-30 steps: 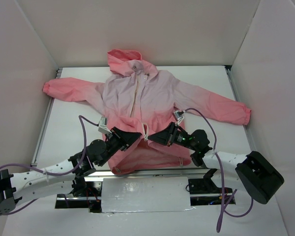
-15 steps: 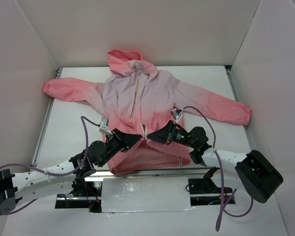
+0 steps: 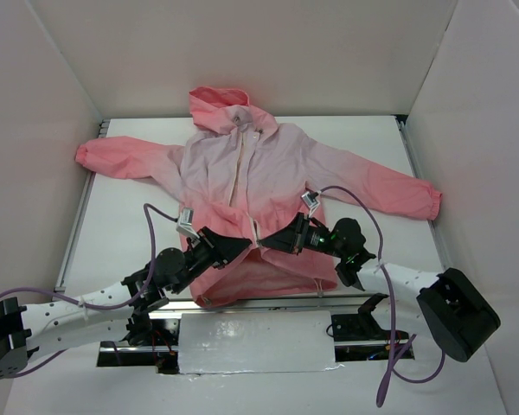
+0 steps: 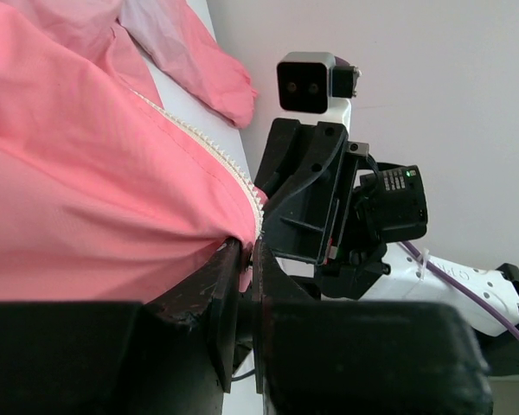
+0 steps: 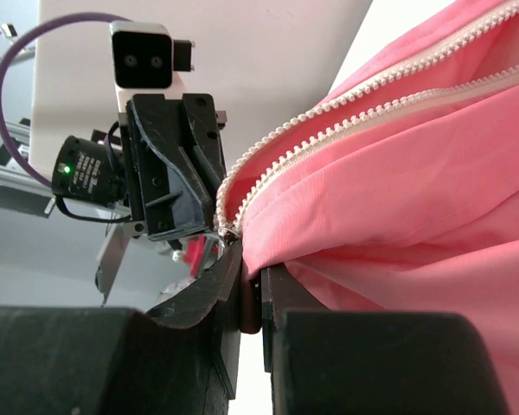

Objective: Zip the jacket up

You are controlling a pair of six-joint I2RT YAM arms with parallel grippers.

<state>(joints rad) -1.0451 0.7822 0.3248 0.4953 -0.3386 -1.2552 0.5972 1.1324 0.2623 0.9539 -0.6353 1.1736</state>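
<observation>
The jacket (image 3: 272, 164) lies flat on the white table, hood at the back, coral fading to pale pink at the chest. Its cream zipper (image 3: 239, 164) runs down the front and stands open at the lower part. My left gripper (image 3: 245, 241) is shut on the left front edge of the jacket (image 4: 86, 190) by the zipper's bottom end. My right gripper (image 3: 265, 239) is shut on the right front edge (image 5: 398, 173), next to the zipper slider (image 5: 227, 232). The two grippers face each other, almost touching, with the middle of the hem raised high. Zipper teeth (image 5: 346, 99) show in both wrist views.
White walls close in the table on three sides. The sleeves reach out to the left (image 3: 104, 156) and right (image 3: 415, 194). A silver plate (image 3: 255, 341) lies between the arm bases at the near edge. A metal rail (image 3: 76, 229) runs along the left side.
Both arms have shifted only slightly; the right wrist has moved a little down. Both grippers stay shut on the jacket's front edges at the same spot.
</observation>
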